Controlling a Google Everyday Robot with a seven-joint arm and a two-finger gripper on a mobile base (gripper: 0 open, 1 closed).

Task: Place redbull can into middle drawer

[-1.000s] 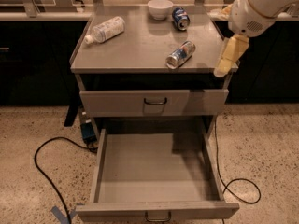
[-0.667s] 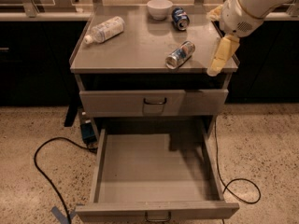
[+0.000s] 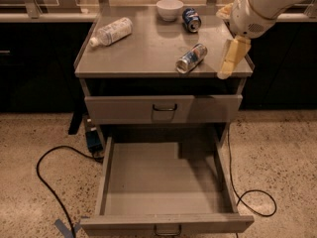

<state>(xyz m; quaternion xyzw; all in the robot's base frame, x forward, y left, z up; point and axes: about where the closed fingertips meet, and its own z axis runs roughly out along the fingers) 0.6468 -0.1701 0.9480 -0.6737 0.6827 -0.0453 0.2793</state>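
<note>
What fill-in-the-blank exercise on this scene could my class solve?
The redbull can lies on its ___ on the cabinet top. The middle drawer stands ___, not shut. The gripper hangs at the cabinet top's ___ edge, apart from the can. Missing: side; open; right.

I see through just one eye. It sits high up in front of the desk [image 3: 148,48] and looks down at it, tipped forward. It is near: the desk top and the pulled-out middle drawer [image 3: 163,182] under it fill most of what I see, with a bit of floor [image 3: 39,133] on each side of the desk. My pincer [image 3: 225,71] hangs over the desk's right front corner.
</note>
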